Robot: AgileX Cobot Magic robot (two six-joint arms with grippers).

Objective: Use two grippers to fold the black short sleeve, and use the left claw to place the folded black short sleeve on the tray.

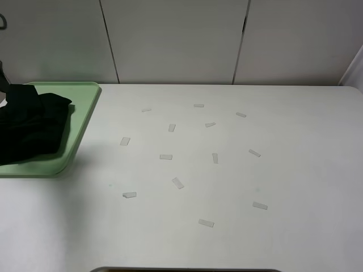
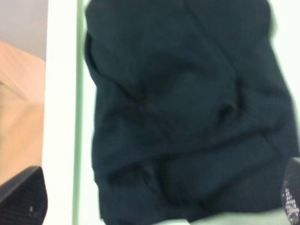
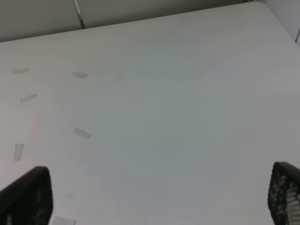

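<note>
Folded black short sleeve [image 1: 31, 127] lying bunched on the tray [image 1: 82, 116] at the surface's [image 1: 227, 181] far left, left hand [image 2: 150, 201] released above it, right hand [image 3: 159, 197] released over bare surface

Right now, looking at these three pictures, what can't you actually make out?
- The black short sleeve: its left part is cut off by the exterior high view's edge; lettering and neck label are not visible.
- The tray: partly covered by the shirt and cut by the same edge.
- Left wrist view: blurred, so the shirt's folds are unclear.
- Both grippers: only the fingers show at the wrist frames' edges; only a bit of the left arm appears in the exterior high view, and none of the right.
</note>
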